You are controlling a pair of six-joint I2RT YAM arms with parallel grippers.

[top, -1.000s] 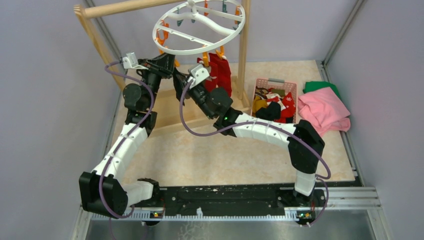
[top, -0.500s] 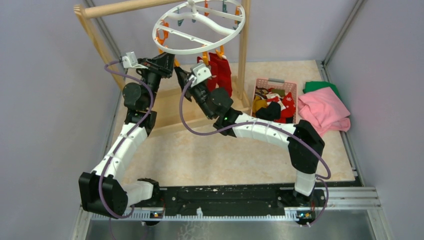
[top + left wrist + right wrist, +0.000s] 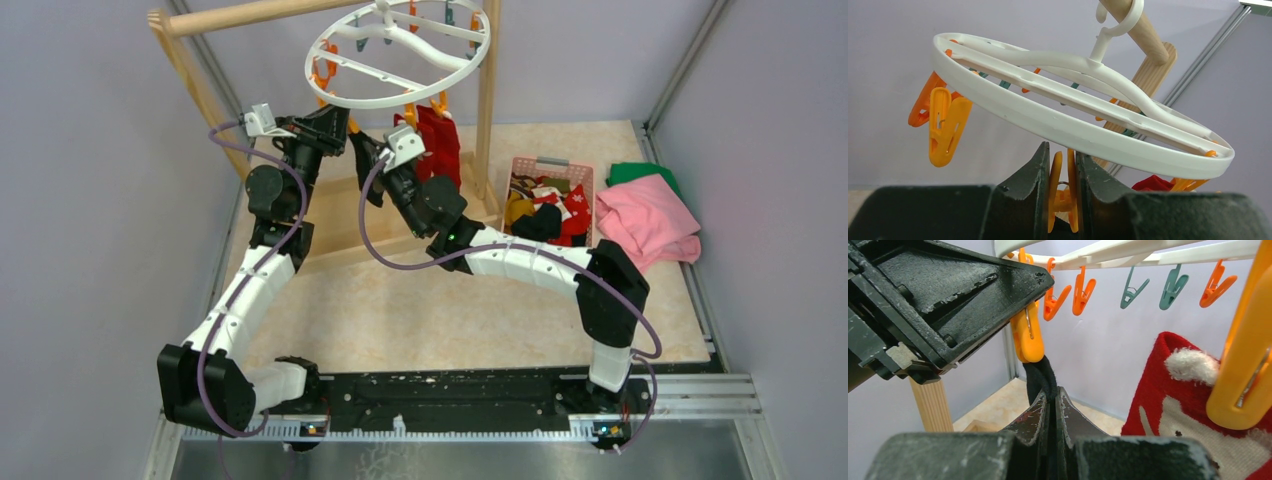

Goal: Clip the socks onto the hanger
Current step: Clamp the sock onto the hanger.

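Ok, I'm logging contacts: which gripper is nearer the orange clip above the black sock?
Left. The left gripper pinches the orange clip between its fingers; the right gripper is just below it, holding the black sock up to its lower end.

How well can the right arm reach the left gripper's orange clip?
Likely yes: the right gripper, shut on the black sock, sits just under the orange clip, sock top at its tip, nothing between.
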